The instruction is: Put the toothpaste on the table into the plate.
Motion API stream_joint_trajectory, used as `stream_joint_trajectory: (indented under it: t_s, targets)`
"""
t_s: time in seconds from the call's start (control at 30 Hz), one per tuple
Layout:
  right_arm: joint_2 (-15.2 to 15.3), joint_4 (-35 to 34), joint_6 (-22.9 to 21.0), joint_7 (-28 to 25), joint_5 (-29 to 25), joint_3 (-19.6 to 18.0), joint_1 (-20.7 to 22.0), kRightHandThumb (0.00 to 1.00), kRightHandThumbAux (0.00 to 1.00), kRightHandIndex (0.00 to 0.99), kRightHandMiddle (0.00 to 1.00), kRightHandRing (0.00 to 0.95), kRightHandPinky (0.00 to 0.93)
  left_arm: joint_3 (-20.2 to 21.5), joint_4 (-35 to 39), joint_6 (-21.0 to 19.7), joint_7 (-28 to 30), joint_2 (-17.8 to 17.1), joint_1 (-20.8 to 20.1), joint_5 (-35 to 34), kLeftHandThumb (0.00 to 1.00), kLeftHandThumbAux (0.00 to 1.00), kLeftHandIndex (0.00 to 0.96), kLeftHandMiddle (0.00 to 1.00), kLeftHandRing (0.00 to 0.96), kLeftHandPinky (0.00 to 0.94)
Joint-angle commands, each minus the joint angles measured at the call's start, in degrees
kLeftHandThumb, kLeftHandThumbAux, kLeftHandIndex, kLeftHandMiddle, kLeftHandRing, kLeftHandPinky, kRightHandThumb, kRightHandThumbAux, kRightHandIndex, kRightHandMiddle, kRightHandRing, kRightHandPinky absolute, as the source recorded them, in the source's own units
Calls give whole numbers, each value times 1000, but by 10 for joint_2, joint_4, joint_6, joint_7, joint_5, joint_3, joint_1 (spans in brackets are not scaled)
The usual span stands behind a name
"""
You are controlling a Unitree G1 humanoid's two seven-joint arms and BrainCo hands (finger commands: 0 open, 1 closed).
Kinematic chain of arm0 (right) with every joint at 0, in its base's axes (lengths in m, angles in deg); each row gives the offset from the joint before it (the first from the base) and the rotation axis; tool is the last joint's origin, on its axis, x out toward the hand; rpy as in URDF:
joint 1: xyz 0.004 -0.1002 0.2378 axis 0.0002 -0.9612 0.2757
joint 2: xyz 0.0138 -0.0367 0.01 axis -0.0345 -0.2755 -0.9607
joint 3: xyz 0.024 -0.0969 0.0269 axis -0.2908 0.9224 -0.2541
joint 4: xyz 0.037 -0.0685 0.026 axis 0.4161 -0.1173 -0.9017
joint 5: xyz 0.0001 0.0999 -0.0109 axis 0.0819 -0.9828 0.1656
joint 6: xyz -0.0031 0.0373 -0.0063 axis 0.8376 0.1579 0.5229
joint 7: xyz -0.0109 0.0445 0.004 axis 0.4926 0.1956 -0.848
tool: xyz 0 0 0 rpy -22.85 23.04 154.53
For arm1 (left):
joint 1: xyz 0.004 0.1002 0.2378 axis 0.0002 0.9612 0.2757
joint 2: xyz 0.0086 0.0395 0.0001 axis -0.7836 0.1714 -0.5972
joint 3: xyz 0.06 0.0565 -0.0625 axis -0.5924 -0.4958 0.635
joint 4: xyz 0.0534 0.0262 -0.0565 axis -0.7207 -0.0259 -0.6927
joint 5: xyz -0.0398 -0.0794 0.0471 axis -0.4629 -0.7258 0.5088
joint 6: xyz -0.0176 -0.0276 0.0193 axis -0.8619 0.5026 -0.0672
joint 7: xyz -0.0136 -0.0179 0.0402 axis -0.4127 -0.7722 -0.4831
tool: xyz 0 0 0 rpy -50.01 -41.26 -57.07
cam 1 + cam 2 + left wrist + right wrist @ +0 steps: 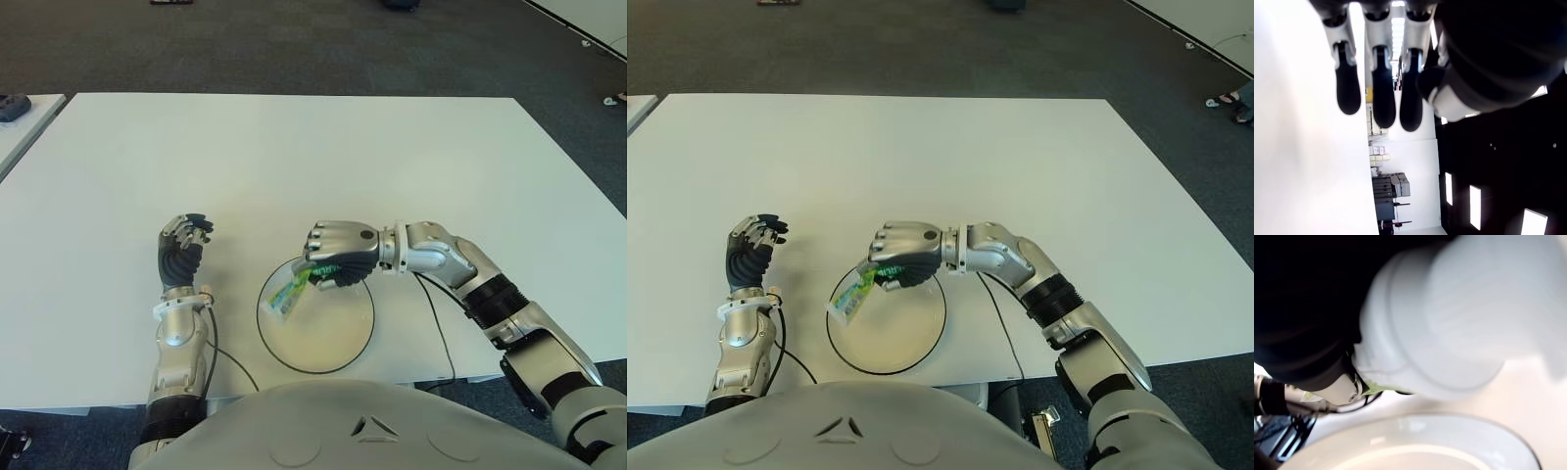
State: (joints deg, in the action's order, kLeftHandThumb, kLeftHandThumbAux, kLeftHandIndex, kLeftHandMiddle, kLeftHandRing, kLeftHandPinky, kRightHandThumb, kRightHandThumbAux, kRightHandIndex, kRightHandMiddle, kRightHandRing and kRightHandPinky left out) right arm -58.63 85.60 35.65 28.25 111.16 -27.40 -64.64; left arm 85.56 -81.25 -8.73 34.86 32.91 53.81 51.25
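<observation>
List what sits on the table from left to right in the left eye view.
left hand → toothpaste held over the plate's left part → right hand gripping it → black cable

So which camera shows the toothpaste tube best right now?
The left eye view: the green and yellow toothpaste tube hangs from the right hand over the white black-rimmed plate. The right eye view shows much the same. The right wrist view catches only a sliver of its green body; the left wrist view shows none.
</observation>
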Motion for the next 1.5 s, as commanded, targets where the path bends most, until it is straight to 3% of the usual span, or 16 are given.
stream_joint_trajectory:
  t_s: [0.03,0.37,0.57,0.63,0.73,0.87,0.93,1.17,1.5]
  targets:
    - [12,-15,0,-23,6,3,-4,707,721,441,834,821,824,1,1,-14,3,-1,1,1,705,718,427,490,487,481]
    - [7,-37,17,2,3,-17,-26,706,721,440,826,817,816,0,-8,2,7,-2,-4,-1,705,719,427,489,489,490]
    - [1,-47,19,23,13,-32,-40,703,721,436,753,739,693,0,-6,-3,8,-4,-4,1,705,718,427,486,488,485]
    - [3,-54,17,23,22,-34,-42,694,724,423,597,603,589,0,-3,-9,7,-5,-3,2,705,718,427,484,486,481]
    - [11,-64,12,11,29,-31,-39,411,726,223,305,300,315,0,-2,-12,8,-5,-3,2,705,718,427,482,482,477]
    - [31,-86,-16,-52,-7,-18,-11,243,701,63,92,84,86,-1,-1,-12,10,-5,-2,-1,705,719,427,485,483,477]
    - [33,-95,-28,-74,-18,-16,-6,213,688,32,49,42,44,-1,-1,-11,11,-5,-2,-2,705,719,427,487,483,479]
    - [32,-114,-64,-123,-67,-11,-7,139,505,2,3,2,2,-2,-2,-9,4,-2,-3,3,705,718,427,483,479,475]
    - [25,-139,-110,-159,-130,-10,-17,89,366,0,0,0,0,-3,1,-13,-4,1,-1,11,706,717,427,483,477,471]
